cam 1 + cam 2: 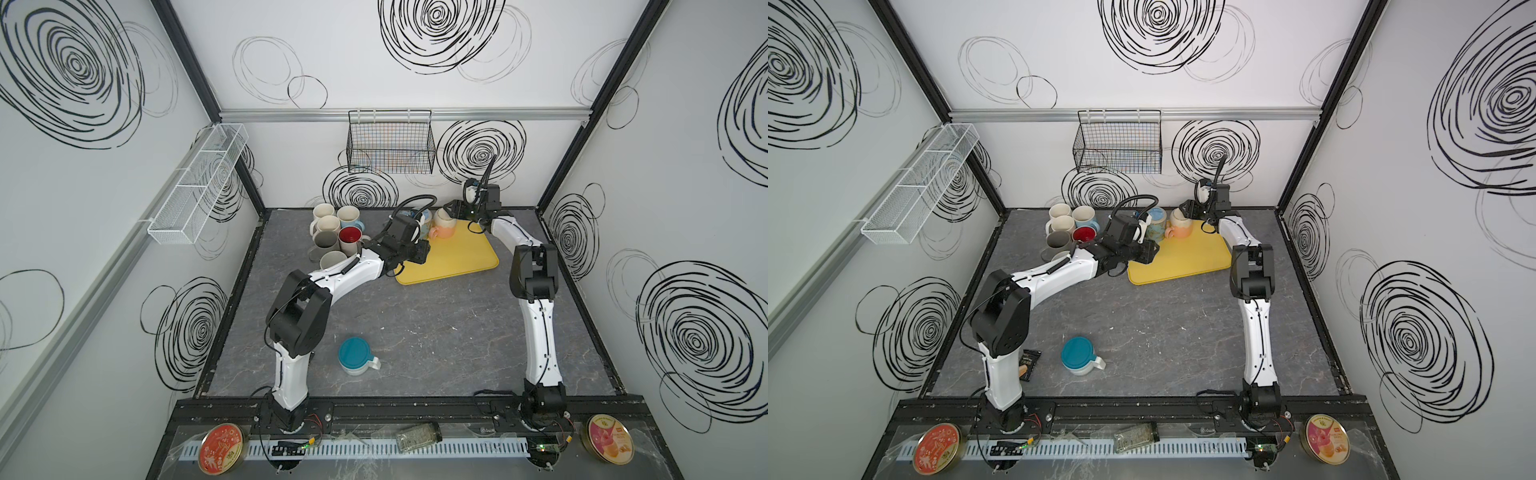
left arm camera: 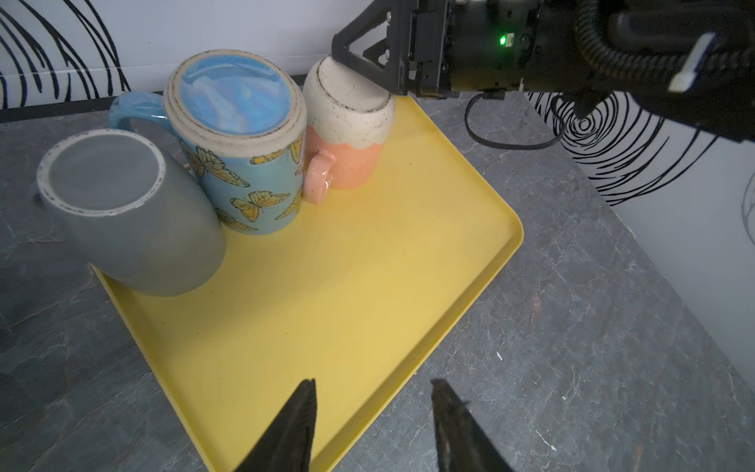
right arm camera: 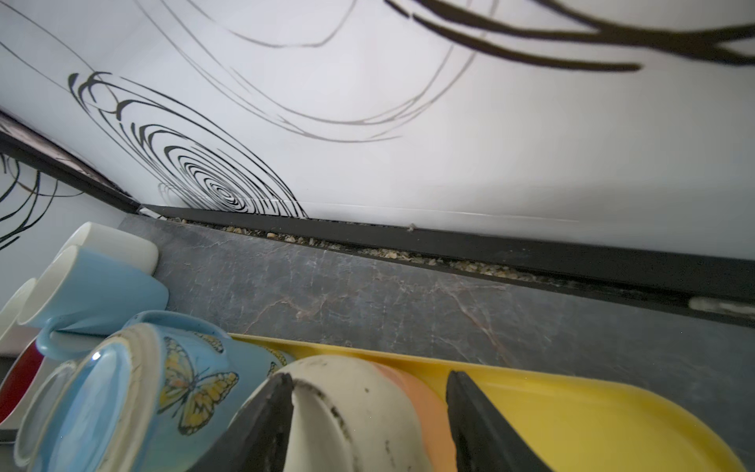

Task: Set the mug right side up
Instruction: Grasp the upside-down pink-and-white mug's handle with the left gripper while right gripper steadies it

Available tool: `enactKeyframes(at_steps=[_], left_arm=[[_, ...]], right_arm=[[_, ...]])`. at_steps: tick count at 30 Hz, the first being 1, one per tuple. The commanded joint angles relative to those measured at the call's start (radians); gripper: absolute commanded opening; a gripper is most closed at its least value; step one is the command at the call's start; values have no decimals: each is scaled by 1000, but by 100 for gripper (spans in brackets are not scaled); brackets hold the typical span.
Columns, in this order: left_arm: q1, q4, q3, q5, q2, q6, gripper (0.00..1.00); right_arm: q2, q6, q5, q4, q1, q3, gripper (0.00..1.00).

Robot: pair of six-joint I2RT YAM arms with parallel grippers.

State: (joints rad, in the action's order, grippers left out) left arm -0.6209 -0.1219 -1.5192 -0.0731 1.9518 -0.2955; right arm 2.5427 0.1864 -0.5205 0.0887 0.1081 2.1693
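Note:
A cream-and-peach mug [image 1: 441, 227] [image 2: 351, 139] stands upside down at the back of the yellow tray [image 1: 457, 257] [image 2: 347, 306]. My right gripper [image 3: 369, 378] [image 1: 448, 207] reaches it from the back right and straddles its upturned base, open. One finger [image 3: 269, 408] rests against the base rim, and the other stands a little clear of the peach side. My left gripper [image 2: 374, 382] [image 1: 420, 254] hovers open over the tray's near edge, holding nothing. A butterfly mug [image 2: 245, 163] [image 3: 192, 384] and a grey mug [image 2: 135, 229] stand upside down beside the cream-and-peach one.
Several upright mugs [image 1: 336, 232] cluster at the back left of the table. A teal mug [image 1: 355, 356] sits upside down near the front. The back wall lies close behind the tray, with a black wire basket [image 1: 390, 143] above. A white basket [image 1: 199, 187] hangs on the left wall.

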Motion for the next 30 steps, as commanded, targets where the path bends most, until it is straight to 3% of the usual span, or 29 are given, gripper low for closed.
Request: enactKeyframes(at_steps=[1, 14, 20, 26, 30], left_arm=[[6, -4, -20, 19, 12, 27, 50], [-5, -3, 50, 32, -33, 40, 51], [-5, -1, 84, 32, -50, 125, 52], [3, -53, 62, -14, -15, 347, 60], [9, -50, 59, -22, 1, 426, 62]], right_arm=[[-20, -28, -79, 20, 17, -16, 61], [-274, -125, -114, -8, 10, -469, 38], [-363, -180, -166, -22, 23, -616, 38], [-379, -216, -259, 32, 38, -620, 42], [-412, -210, -235, 45, 34, -614, 46]])
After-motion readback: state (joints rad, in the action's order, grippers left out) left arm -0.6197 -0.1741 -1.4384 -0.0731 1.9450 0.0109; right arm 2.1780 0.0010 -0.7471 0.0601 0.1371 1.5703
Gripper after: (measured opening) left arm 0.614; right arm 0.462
